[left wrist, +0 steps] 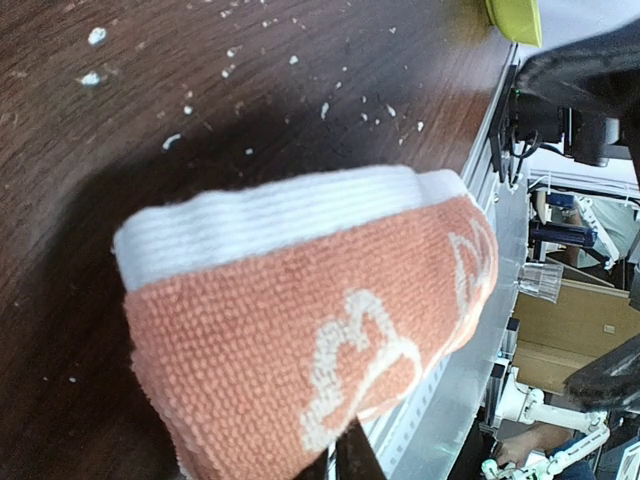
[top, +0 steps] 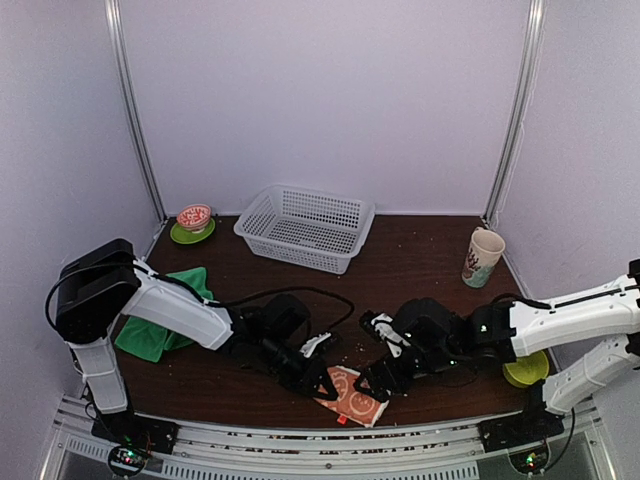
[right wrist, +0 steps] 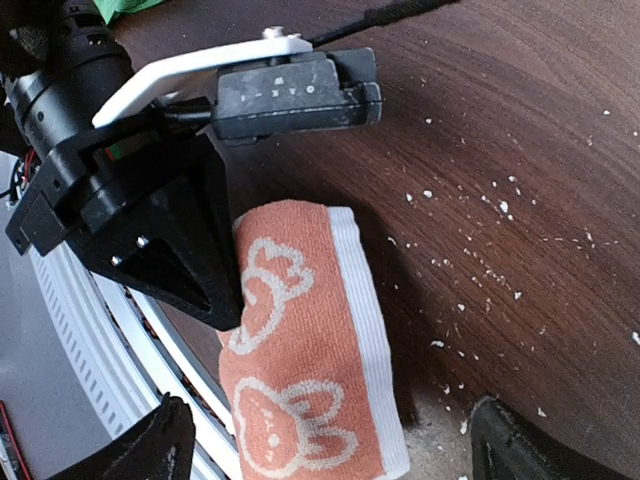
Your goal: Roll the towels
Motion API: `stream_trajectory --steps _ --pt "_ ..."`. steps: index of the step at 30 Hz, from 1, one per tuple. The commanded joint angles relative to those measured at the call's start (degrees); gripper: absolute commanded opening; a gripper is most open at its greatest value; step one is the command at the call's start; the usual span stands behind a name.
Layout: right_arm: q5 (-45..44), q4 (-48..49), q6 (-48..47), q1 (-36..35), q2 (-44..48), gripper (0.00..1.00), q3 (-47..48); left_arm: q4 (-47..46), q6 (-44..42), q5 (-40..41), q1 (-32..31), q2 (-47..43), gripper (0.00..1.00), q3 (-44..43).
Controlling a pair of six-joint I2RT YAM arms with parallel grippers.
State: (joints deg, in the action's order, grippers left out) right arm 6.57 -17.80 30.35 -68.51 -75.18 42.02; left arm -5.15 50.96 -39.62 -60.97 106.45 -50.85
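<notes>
Right wrist view gives us the clearest look. The orange towel (right wrist: 300, 380) lies folded on the table (right wrist: 560, 120) and runs lengthwise between the spread fingers of the right gripper (right wrist: 330, 420). That gripper stands wide open and, as far as we can see, touches no cloth. The left gripper (right wrist: 215, 285) is closed on the towel's far end. Its black fingers pinch the orange side of the fold, while the white border faces the wood scattered with white crumbs (right wrist: 503, 207).

In the left wrist view the cloth bulges right in front of the fingers, with the white band on top. We cannot tell how many layers are pinched, since the towel fills that view.

From the top external view the towel sits just below and between the two grippers, close to the table's near edge and its metal rail (top: 300, 440). Away from the rail, wood stretches from the grippers to the white basket (top: 305, 228). The green towel (top: 160, 325) lies well to the left of the left gripper, partly under that arm. A cup (top: 484, 256) stands far beyond the right gripper.
</notes>
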Motion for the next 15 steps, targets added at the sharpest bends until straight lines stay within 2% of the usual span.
stream_trajectory --steps 1,8,15 --pt "11.74 5.67 0.51 4.32 -2.48 0.96 -1.65 -1.49 0.26 1.80 -0.03 1.54 0.06 1.27" --pt "18.17 5.33 -3.95 6.10 -10.51 0.96 -0.12 -1.54 0.34 2.16 -0.11 1.49 0.06 1.93" --pt "18.22 2.24 -6.63 4.57 -15.14 0.95 1.56 -1.78 0.32 2.39 -0.11 1.43 0.06 2.07"
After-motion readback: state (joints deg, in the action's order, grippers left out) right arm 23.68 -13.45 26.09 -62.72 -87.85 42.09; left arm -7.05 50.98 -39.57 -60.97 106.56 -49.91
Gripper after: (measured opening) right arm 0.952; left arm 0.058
